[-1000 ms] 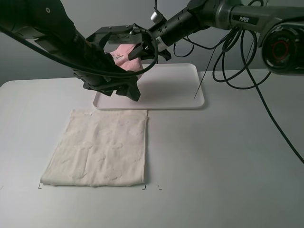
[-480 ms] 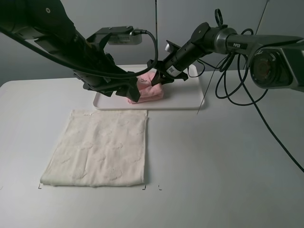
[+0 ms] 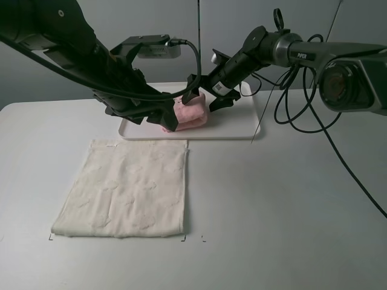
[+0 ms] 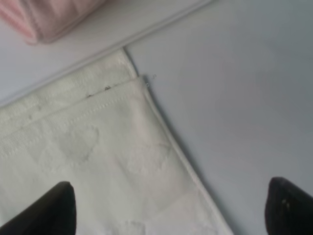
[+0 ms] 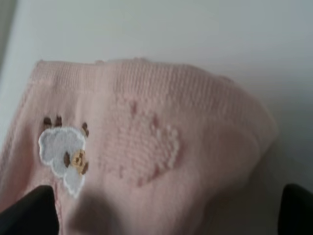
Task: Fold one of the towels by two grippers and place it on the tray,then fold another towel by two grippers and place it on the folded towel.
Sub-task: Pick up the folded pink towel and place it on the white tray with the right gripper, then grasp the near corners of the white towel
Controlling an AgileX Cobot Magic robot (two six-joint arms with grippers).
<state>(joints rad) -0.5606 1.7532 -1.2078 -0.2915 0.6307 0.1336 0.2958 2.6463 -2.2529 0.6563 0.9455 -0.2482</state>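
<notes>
The pink towel (image 3: 190, 115) lies as a small thick folded bundle on the white tray (image 3: 233, 115) at the back of the table. My right gripper (image 3: 204, 99) hovers just over its top, jaws spread wide, nothing held. In the right wrist view the pink towel (image 5: 146, 142) with a white embroidered flower fills the frame between the two fingertips (image 5: 34, 210). My left gripper (image 3: 158, 116) is open at the tray's front left, above the far right corner of the cream towel (image 3: 127, 187). The left wrist view shows that cream towel (image 4: 98, 156) corner, the tray (image 4: 98, 34) rim and the pink towel (image 4: 54, 14).
The left arm's dark bulk hides the tray's left part. Black cables (image 3: 296, 90) loop down from the right arm to the right of the tray. Small corner marks (image 3: 184, 237) sit on the white table (image 3: 284, 205) at the cream towel's front corners.
The right gripper carried the pink towel down from the air onto the tray, then opened and let it go. The left arm stayed where it was.
</notes>
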